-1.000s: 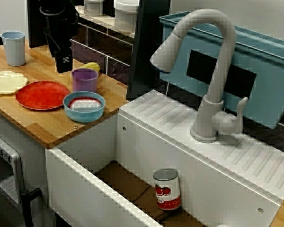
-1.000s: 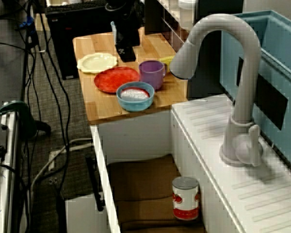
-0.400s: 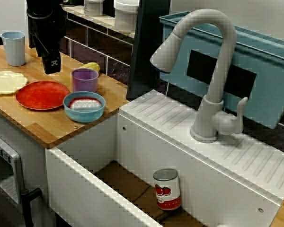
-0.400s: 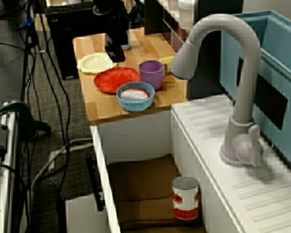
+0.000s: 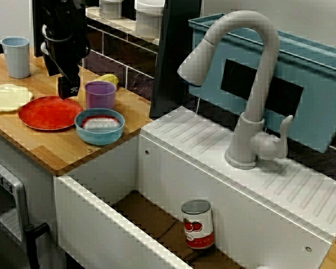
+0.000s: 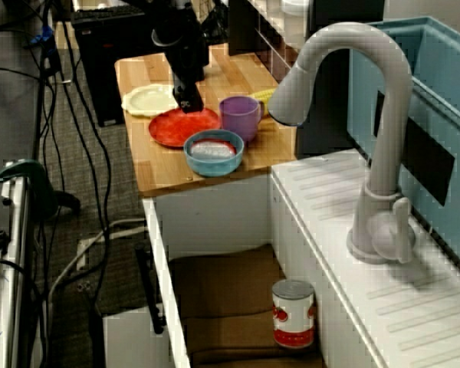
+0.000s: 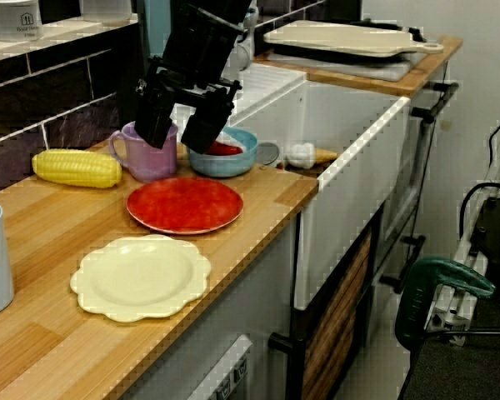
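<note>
The fingers (image 7: 202, 125) hang spread and empty just above the far rim of the red plate (image 7: 183, 205), which lies flat on the desk (image 7: 258, 187) beside the purple mug (image 7: 142, 165); it looks stiff, light and slick, best pinched at its rim

The only mark that can be made out sits on the white plastic container (image 7: 15, 17) on the dark tiled ledge (image 7: 62, 40), in the view from the side. It is a small printed label that seems to read "11" (the finer print beneath is too small to read). In the view from above, the tin can with a red label (image 5: 197, 224) shows pictured tomatoes, but its lettering is illegible. A small white marking on the black gripper (image 5: 68, 94) cannot be read either.
</note>
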Robot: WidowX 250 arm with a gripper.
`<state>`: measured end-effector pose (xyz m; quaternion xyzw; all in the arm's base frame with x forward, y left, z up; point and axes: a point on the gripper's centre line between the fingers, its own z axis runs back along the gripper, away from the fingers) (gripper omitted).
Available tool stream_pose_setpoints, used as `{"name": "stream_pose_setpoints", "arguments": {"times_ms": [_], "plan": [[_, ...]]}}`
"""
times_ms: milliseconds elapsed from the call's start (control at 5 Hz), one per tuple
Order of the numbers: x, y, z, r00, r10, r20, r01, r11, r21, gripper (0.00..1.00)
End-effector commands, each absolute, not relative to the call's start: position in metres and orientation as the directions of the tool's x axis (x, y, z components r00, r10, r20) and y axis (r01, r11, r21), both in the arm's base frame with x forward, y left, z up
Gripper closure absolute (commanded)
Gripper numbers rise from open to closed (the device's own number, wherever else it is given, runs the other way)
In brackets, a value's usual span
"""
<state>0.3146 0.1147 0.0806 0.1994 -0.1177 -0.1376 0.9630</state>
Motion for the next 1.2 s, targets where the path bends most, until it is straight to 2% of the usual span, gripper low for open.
{"name": "stream_pose_setpoints", "arguments": {"times_ms": [0, 400, 600, 1000], "plan": [[0.317, 0.115, 0.087, 0.931, -0.310, 0.193, 0.205, 0.882, 0.424, 0.00], [0.309, 0.106, 0.106, 0.899, -0.375, 0.226, 0.270, 0.881, 0.389, 0.00], [0.310, 0.105, 0.114, 0.886, -0.399, 0.235, 0.313, 0.890, 0.331, 0.00], [0.314, 0.098, 0.117, 0.854, -0.440, 0.276, 0.359, 0.884, 0.300, 0.00]]}}
